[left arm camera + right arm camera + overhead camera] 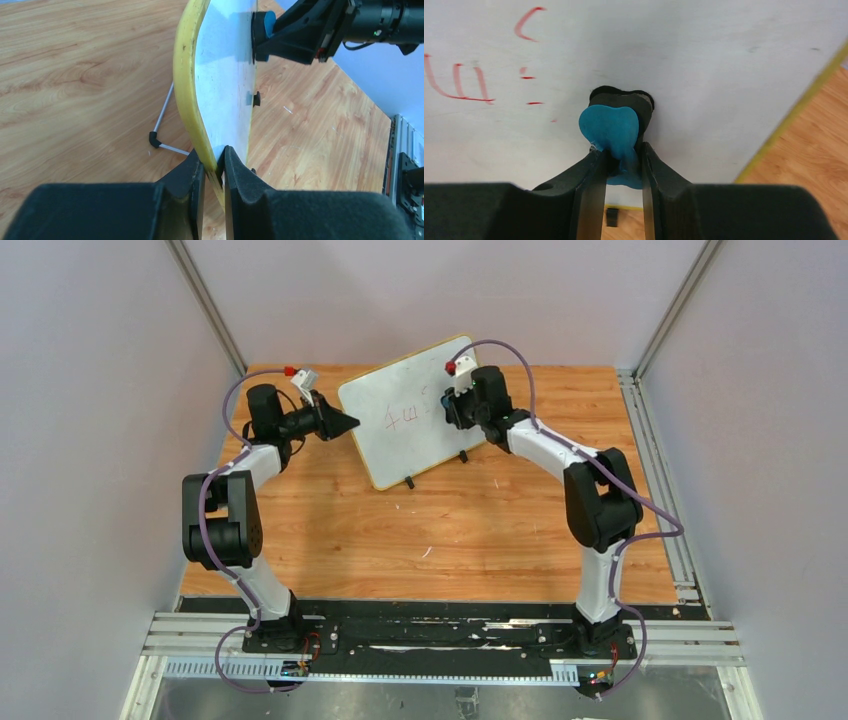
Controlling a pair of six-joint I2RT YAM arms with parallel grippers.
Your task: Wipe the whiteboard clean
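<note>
Right wrist: only part of whiteboard (724, 75)

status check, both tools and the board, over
Left tool shut on whiteboard edge. Right tool shut on blue eraser against board. Red marks unerased. Nothing blocking.

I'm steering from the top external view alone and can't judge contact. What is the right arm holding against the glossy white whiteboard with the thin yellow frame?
Observer: The right jaws are shut on a blue eraser with a black pad, and the pad is pressed flat on the whiteboard.
Operator: How is the left arm holding the board?
Observer: The left jaws are clamped over the edge of the yellow frame, one on each face.
Operator: Anything behind the board?
Observer: A thin grey wire leg with a black elbow props it up from the back.
Operator: Where is the writing from the eraser?
Observer: In the right wrist view, the red marks lie to the eraser's left.
</note>
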